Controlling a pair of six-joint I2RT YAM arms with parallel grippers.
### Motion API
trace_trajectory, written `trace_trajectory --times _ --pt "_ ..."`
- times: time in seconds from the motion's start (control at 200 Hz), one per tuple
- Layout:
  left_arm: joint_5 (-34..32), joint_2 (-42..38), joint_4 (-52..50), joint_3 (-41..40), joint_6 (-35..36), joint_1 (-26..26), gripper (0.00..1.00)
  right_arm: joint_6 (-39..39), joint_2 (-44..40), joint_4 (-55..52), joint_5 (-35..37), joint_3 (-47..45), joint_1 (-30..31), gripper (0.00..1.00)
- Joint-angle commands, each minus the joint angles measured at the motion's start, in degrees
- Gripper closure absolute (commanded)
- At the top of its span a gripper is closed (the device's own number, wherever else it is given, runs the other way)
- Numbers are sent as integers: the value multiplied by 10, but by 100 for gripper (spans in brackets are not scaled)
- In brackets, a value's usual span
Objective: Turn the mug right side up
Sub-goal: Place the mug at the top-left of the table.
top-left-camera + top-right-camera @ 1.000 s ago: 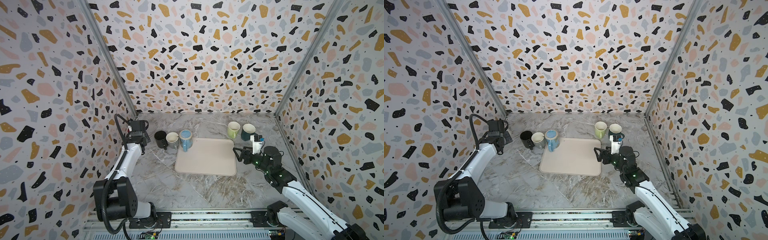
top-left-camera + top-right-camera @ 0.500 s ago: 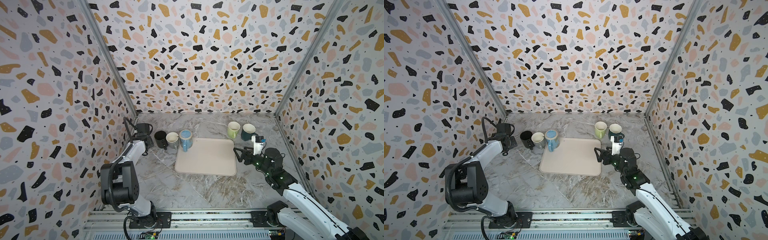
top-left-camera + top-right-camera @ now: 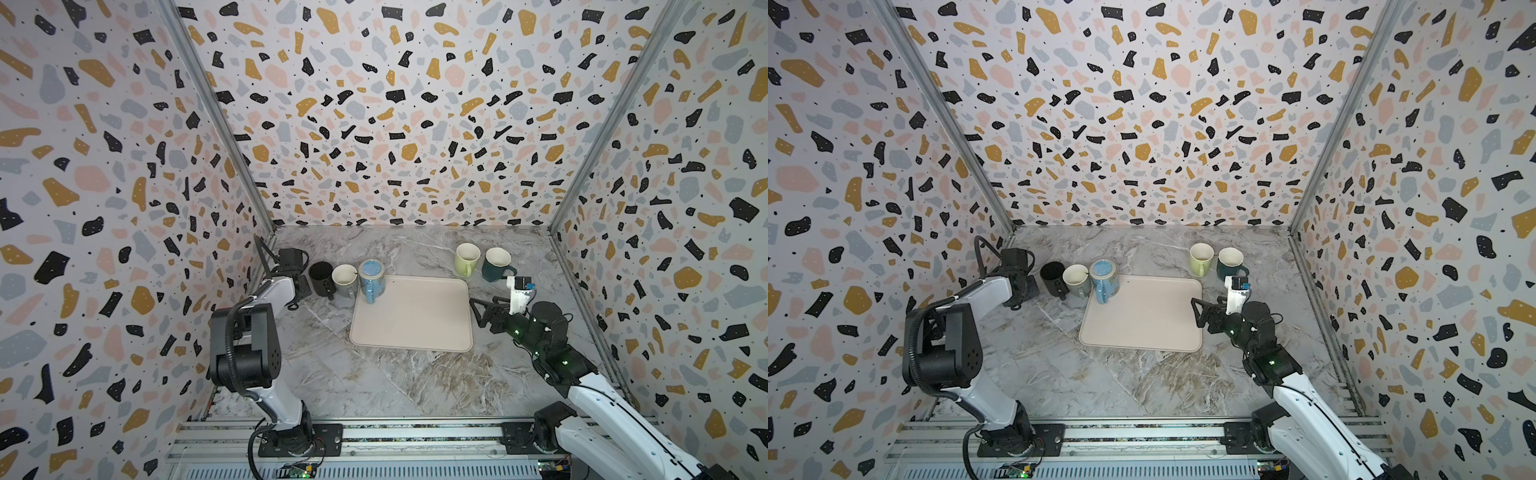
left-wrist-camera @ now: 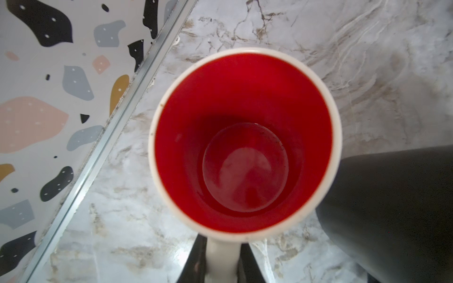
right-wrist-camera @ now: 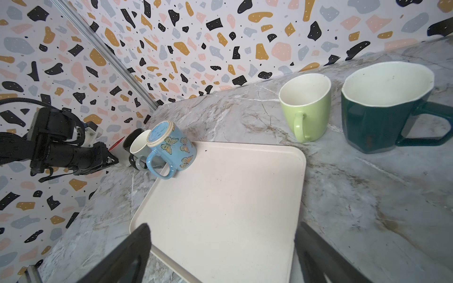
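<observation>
Left arm (image 3: 270,291) has dropped since a second ago: the wrist was up off the table, now it sits low in the far left corner by the wall rail (image 4: 98,147), elbow folded back and up. Right arm barely shifted. Left wrist view looks straight down into the red-lined mug (image 4: 245,142): mouth up, base on the marble table (image 4: 367,61), just beside the black mug (image 4: 392,208), near the rail. Both top views hide it under the left wrist; the right wrist view gets only a red sliver. Left gripper (image 4: 221,267) has its fingers (image 4: 196,262) either side of the white handle (image 4: 223,247), very close; can't tell if they pinch it or have just let go. Right gripper (image 5: 223,227) has jaws wide apart, nothing in them, hovering by the right edge of the tray (image 5: 220,183). Meaning: this mug reads as right side up and set down, so the step in hand is likely release and back off. Pulling out crooked could snag the handle and knock it into the black mug. Maybe not all done: the blue butterfly mug (image 5: 171,147) at the tray's far left corner shows its base on top, so upside down, touching or nearly touching the grey mug (image 5: 138,147). Green mug (image 5: 305,105) and teal mug (image 5: 384,105) stand mouth up, well apart from that group.
</observation>
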Motion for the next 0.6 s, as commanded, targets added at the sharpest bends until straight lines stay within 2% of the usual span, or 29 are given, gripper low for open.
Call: trace_trajectory --times 0.0,0.08,0.12,0.135,0.411,0.596 --pt "12 -14 21 14 7 2 39 -2 -7 -15 26 10 3 5" --pt "19 -32 22 0 8 1 20 -4 -5 -14 28 12 3 5" --pt "24 -41 20 -6 8 2 3 -4 -3 -14 27 12 3 5" --pt "26 -44 18 -8 8 2 0 -4 -3 -13 27 12 3 5" --pt "70 -146 -3 -68 15 1 0 -3 23 -19 26 13 -4 5" --pt "137 -228 16 -121 21 -10 0 2 39 0 22 -4 -16 5"
